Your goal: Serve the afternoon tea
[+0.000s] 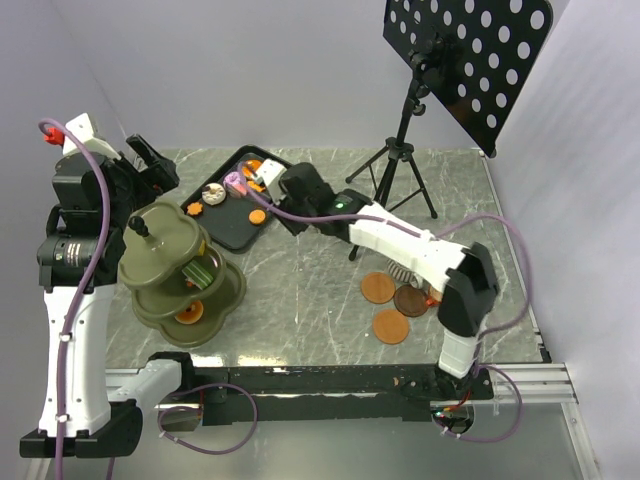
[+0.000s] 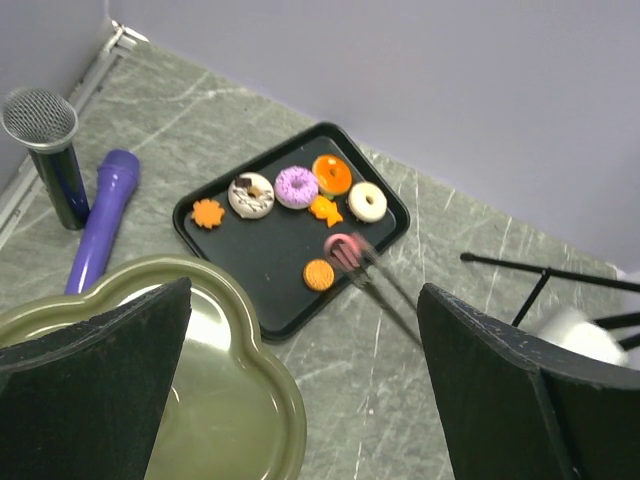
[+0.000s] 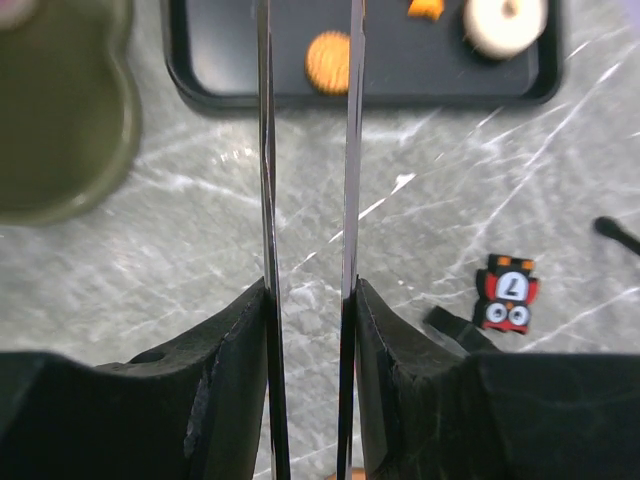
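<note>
fingers [image 3: 200, 390] of right gripper [image 3: 310, 300] clench 1 tongs [image 3: 265, 150], left gripper [image 2: 305, 300] released; 8 pastries [image 2: 296, 186], 1 tray [image 2: 260, 260].

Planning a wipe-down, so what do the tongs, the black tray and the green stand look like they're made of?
Tongs: thin metal, probably steel; flat grey blades with shiny edges.
Black tray: matte and smooth with a raised rim; plastic or coated metal, can't tell which.
Green stand: glossy olive with bright reflections in its dish; painted metal or hard plastic.

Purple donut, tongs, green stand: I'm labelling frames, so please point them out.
purple donut [image 2: 284, 190], left wrist view, frosted ring
tongs [image 3: 350, 150], right wrist view, right blade
green stand [image 1: 172, 242], top external view, upper tier
</note>
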Tool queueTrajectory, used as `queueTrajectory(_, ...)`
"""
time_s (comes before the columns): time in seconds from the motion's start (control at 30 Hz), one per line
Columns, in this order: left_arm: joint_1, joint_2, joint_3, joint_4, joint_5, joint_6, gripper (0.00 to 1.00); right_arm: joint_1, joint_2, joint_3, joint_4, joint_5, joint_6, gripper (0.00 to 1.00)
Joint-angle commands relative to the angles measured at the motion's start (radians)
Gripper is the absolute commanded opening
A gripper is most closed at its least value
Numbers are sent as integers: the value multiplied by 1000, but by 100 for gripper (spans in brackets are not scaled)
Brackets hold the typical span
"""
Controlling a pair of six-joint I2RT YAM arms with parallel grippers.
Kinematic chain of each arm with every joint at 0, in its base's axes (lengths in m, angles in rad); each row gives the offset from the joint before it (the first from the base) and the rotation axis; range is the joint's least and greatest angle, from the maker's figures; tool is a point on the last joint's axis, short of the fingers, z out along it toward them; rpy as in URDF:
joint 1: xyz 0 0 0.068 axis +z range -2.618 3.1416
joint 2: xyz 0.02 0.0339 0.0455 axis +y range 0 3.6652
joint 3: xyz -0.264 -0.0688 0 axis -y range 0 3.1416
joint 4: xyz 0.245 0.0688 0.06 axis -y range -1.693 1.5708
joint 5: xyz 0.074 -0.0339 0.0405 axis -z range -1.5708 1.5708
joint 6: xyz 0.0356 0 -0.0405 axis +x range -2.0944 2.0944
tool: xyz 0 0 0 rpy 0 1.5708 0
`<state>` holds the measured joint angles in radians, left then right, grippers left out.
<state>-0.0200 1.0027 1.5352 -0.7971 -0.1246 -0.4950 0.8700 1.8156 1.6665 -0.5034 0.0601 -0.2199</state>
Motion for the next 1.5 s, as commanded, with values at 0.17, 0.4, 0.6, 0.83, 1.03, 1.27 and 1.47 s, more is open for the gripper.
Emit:
queueTrajectory(0.17,5,-47,28,96,-101,-23,100,53,-258,5,2,-55,33,31)
queueTrajectory(0.4,5,-56,28,115,-129,-28,100,133,-308,48,-20,-149,-13,32)
queueTrajectory(0.6,5,-50,29,114,-122,-24,100,168,-240,125,-78,-166,-101,32)
queueTrajectory(0.83,6,-50,26,114,-101,-27,100,227,-165,205,-101,-108,-173,32)
queueTrajectory(1.03,5,-59,22,101,-113,-11,100,250,-125,237,-135,-62,-216,32)
queueTrajectory(1.27,6,-65,14,93,-103,-11,100,254,-105,263,-135,-69,-239,39)
queueTrajectory(1.47,5,-64,13,90,-95,-10,100,253,-101,269,-126,-62,-242,52)
